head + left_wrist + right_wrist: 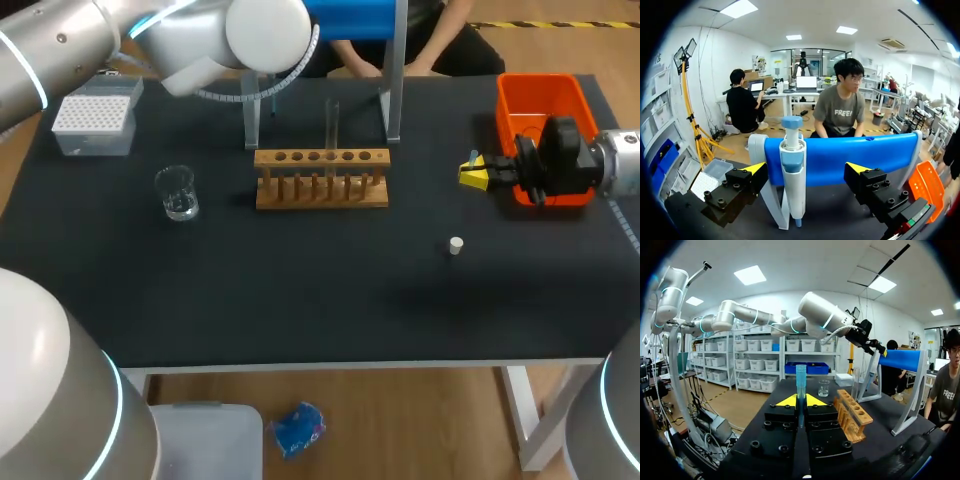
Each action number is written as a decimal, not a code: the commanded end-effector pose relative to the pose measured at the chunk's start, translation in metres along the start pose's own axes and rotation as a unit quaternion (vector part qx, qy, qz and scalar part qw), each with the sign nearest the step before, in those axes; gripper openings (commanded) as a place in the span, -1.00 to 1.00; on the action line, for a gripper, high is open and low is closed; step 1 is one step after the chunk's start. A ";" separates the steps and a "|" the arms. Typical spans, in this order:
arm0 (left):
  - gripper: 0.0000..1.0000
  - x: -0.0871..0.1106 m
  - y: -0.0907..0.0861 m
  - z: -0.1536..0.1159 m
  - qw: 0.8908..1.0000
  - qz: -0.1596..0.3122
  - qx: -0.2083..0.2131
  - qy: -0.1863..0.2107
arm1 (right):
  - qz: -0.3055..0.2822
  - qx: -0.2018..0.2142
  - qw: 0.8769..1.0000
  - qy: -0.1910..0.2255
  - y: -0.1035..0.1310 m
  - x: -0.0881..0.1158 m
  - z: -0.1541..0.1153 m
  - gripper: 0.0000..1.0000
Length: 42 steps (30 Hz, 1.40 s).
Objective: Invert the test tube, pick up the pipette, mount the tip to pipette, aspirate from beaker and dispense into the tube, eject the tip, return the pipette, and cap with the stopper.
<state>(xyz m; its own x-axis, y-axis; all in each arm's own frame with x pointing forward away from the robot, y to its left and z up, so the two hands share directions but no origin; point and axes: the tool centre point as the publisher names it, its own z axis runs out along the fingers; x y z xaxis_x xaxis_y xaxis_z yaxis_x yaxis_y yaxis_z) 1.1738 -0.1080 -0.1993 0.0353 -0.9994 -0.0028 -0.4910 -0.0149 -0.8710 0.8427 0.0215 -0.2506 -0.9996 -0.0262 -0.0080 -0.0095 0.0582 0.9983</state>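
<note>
The clear test tube (332,125) stands upright at upper centre, the glass beaker (177,192) left of it. The white stopper (456,245) lies right of centre; the pipette (792,170) hangs upright.

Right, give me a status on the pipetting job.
Done: the test tube stands upright in the wooden rack. In hand: left end effector open around the pipette on its stand; right end effector shut on a blue pipette tip. Left: mounting, aspirating from the beaker, dispensing, ejecting, capping; the stopper lies on the table.

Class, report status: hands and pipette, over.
Left hand open, straddling blue-and-white plastic pipette on its blue stand. Right hand shut on blue plastic tip. Nothing blocks pipette.
</note>
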 end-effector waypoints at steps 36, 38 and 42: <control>1.00 -0.001 0.000 0.005 0.999 -0.019 0.003 -0.048 | 0.000 0.001 1.000 -0.001 0.001 0.001 0.000 -1.00; 1.00 -0.001 0.000 0.005 0.999 -0.020 0.003 -0.050 | 0.000 0.001 1.000 -0.001 0.001 0.001 0.000 -1.00; 1.00 -0.002 0.000 0.005 0.999 -0.020 0.003 -0.050 | 0.000 0.001 1.000 -0.001 0.001 0.001 0.000 -1.00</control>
<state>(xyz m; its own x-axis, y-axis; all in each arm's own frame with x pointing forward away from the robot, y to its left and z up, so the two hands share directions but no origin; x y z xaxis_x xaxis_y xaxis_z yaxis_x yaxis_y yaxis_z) 1.1785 -0.1046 -0.2021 0.1363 -0.9905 -0.0158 -0.4819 -0.0524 -0.8747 0.8427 0.0215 -0.2506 -0.9996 -0.0262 -0.0080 -0.0095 0.0582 0.9983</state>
